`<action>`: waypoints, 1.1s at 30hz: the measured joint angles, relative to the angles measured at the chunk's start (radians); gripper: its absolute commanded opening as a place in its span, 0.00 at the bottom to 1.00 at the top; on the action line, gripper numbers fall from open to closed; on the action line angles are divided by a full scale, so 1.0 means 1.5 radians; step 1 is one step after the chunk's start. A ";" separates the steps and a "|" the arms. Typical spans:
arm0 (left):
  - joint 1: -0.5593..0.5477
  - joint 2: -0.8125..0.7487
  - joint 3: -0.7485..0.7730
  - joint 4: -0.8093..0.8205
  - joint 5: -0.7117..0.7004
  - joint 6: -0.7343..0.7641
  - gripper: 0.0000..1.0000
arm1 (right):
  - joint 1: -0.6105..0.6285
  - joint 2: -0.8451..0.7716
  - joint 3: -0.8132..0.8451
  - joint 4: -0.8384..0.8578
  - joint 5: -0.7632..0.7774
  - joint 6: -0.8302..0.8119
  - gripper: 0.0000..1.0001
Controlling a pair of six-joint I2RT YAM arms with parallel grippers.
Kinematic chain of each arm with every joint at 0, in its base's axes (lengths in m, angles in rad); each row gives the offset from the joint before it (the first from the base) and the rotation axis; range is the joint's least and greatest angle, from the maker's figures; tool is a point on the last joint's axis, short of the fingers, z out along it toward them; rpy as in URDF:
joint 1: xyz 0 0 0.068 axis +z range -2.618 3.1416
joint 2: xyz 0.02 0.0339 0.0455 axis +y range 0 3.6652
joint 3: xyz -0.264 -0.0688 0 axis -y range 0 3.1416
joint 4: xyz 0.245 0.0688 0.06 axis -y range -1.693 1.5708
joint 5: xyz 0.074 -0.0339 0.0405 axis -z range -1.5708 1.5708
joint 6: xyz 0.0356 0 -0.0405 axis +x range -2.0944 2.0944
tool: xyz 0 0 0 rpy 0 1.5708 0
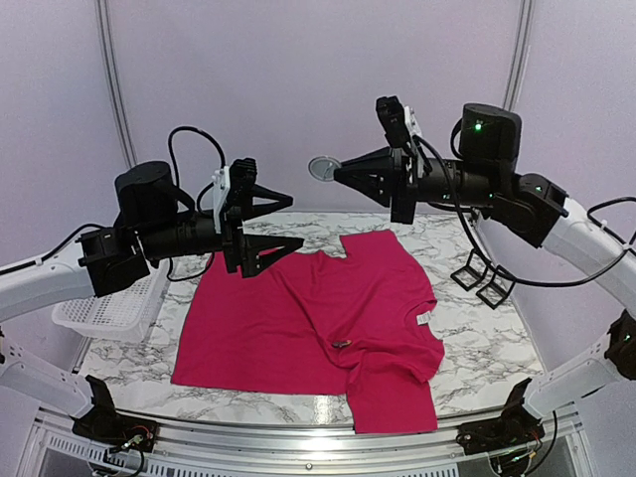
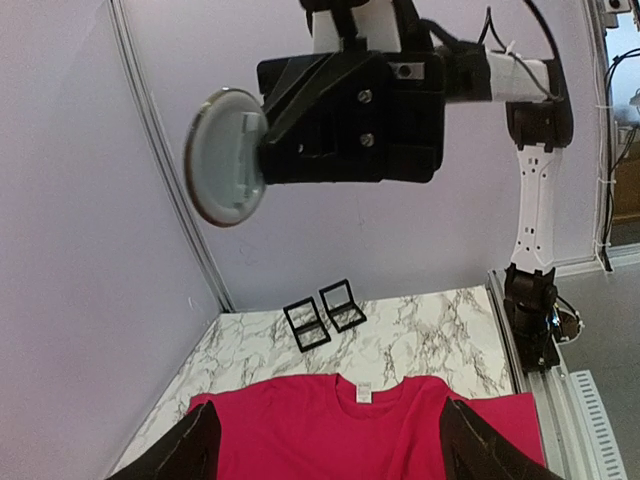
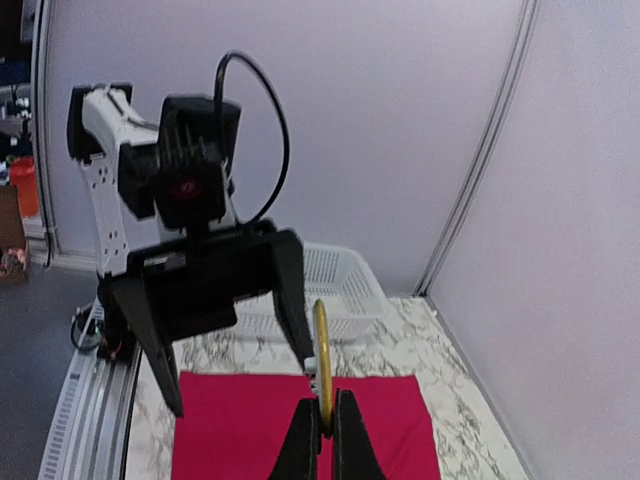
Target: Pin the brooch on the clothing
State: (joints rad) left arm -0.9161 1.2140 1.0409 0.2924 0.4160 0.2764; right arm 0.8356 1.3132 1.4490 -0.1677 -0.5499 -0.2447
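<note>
The crimson-pink T-shirt [image 1: 298,328] lies spread on the marble table, its white neck label [image 1: 425,318] to the right. My right gripper [image 1: 340,171] is raised high above it and shut on a round disc brooch [image 1: 323,168]. The brooch shows edge-on with a gold rim in the right wrist view [image 3: 322,360], and its grey face shows in the left wrist view [image 2: 225,157]. My left gripper [image 1: 295,221] is open and empty, held in the air facing the brooch, a short gap away. Its fingers [image 2: 190,450] frame the shirt [image 2: 330,430] below.
A white mesh basket [image 1: 114,308] stands at the table's left edge. Two open black boxes [image 1: 482,278] lie at the right, beyond the shirt. A small dark item [image 1: 341,345] rests on the shirt's middle. Pale walls close in at the back and sides.
</note>
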 measured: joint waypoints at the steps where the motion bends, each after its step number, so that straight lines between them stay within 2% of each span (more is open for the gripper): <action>1: 0.000 0.007 0.019 -0.032 -0.002 0.012 0.77 | 0.005 -0.002 0.012 -0.045 0.006 -0.027 0.00; 4: 0.000 0.025 0.059 -0.094 -0.003 0.033 0.73 | 0.017 0.008 0.035 -0.151 0.022 -0.080 0.00; 8: -0.001 0.034 0.073 -0.137 0.018 0.045 0.64 | 0.026 0.034 0.040 -0.235 0.035 -0.118 0.00; 14: -0.004 0.038 0.076 -0.160 0.038 0.058 0.40 | 0.028 0.051 0.040 -0.272 0.036 -0.141 0.00; 17: -0.005 0.047 0.081 -0.162 0.041 0.061 0.32 | 0.028 0.051 0.040 -0.278 0.035 -0.148 0.00; 24: -0.004 0.052 0.083 -0.164 0.041 0.060 0.29 | 0.028 0.051 0.040 -0.288 0.028 -0.152 0.00; 27: -0.004 0.052 0.083 -0.164 0.041 0.059 0.33 | 0.028 0.051 0.040 -0.288 0.023 -0.152 0.00; 31: -0.005 0.055 0.083 -0.163 0.037 0.057 0.34 | 0.032 0.051 0.040 -0.283 0.008 -0.154 0.00; 33: -0.005 0.057 0.083 -0.163 0.036 0.057 0.30 | 0.035 0.051 0.040 -0.283 0.003 -0.154 0.00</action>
State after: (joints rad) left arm -0.9241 1.2995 1.1652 0.0483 0.4698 0.3622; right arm 0.8883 1.3903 1.5085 -0.5919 -0.5457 -0.4763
